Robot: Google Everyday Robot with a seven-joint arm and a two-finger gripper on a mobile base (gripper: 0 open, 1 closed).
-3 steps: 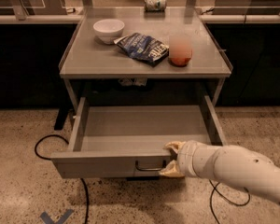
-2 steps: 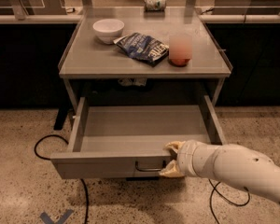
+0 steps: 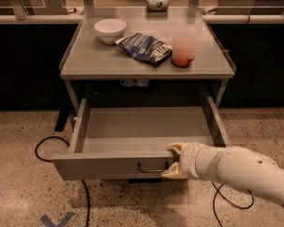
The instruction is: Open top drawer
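Top drawer [image 3: 109, 167]: pulled well out toward the near side from under the table [image 3: 99, 63]; grey interior exposed, nothing seen inside.
Handle [image 3: 150, 167]: dark wire loop right of centre on the front panel, its right end just beside the gripper.
Gripper [image 3: 175, 161]: at the near-right part of the drawer front, against the panel at the handle's right end; opening, not clamped on the handle.
Arm [image 3: 246, 169]: white, entering low from the near right, roughly level with the drawer front.
Change over the last second: gripper opening, arm barely moved. Drawer front in the same place relative to the table legs, gripper at the same spot on the panel.
Table top: white bowl [image 3: 110, 30] far left, chip bag [image 3: 146, 47] centre, pink cup [image 3: 183, 50] right; all placed as a second ago, none disturbed.
Meaning for task: pull judged finished rather than under way; opening looks complete, with the drawer sides standing out most of their length.
Next move, judged: finish letting go and back off toward the near right; no further pull called for.
Risk: extra pull could overrun the runners or jolt the table and the cup.
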